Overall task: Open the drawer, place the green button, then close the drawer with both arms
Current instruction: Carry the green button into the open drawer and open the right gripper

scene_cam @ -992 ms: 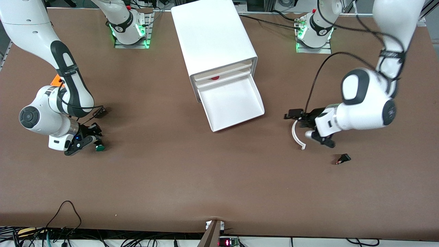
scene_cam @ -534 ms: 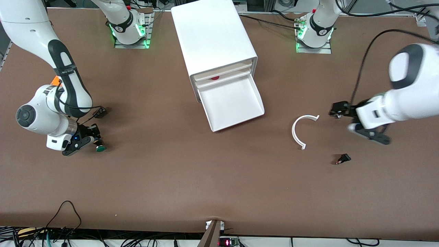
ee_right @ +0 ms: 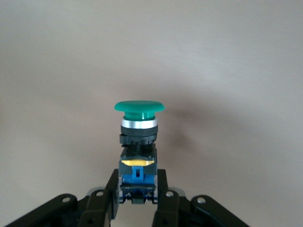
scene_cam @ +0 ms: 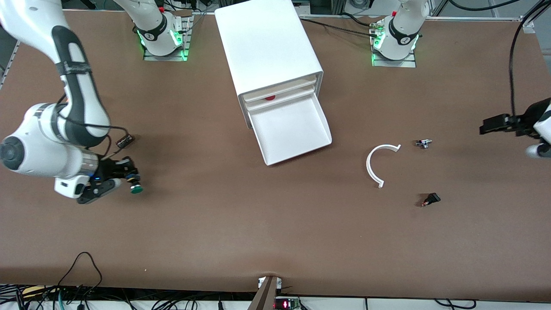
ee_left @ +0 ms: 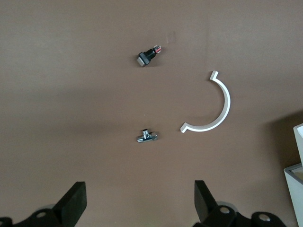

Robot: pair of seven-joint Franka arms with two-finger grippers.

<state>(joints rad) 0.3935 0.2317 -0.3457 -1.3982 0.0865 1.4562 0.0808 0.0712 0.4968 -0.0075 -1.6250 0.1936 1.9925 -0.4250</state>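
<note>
The button (scene_cam: pixel 136 187), green cap on a black, blue and yellow body, is held in my right gripper (scene_cam: pixel 128 176), which is shut on its body over the table toward the right arm's end. The right wrist view shows the button (ee_right: pixel 138 137) between the fingers (ee_right: pixel 111 189) of that gripper (ee_right: pixel 137 189). The lowest drawer (scene_cam: pixel 297 133) of the white cabinet (scene_cam: pixel 267 43) stands pulled out and empty. My left gripper (ee_left: pixel 139 201) is open and empty, over the left arm's end of the table; its wrist (scene_cam: pixel 533 125) shows at the front view's edge.
A white C-shaped ring (scene_cam: pixel 368 165), a small silver part (scene_cam: pixel 424 143) and a small black switch (scene_cam: pixel 430 199) lie between the drawer and the left arm. Another black block (scene_cam: pixel 125 140) lies by the right arm. A red item (scene_cam: pixel 270 97) shows in a drawer above.
The left arm has swung away from the ring toward its end of the table, uncovering the silver part. The right gripper has risen and shifted slightly toward the cabinet with the button.
</note>
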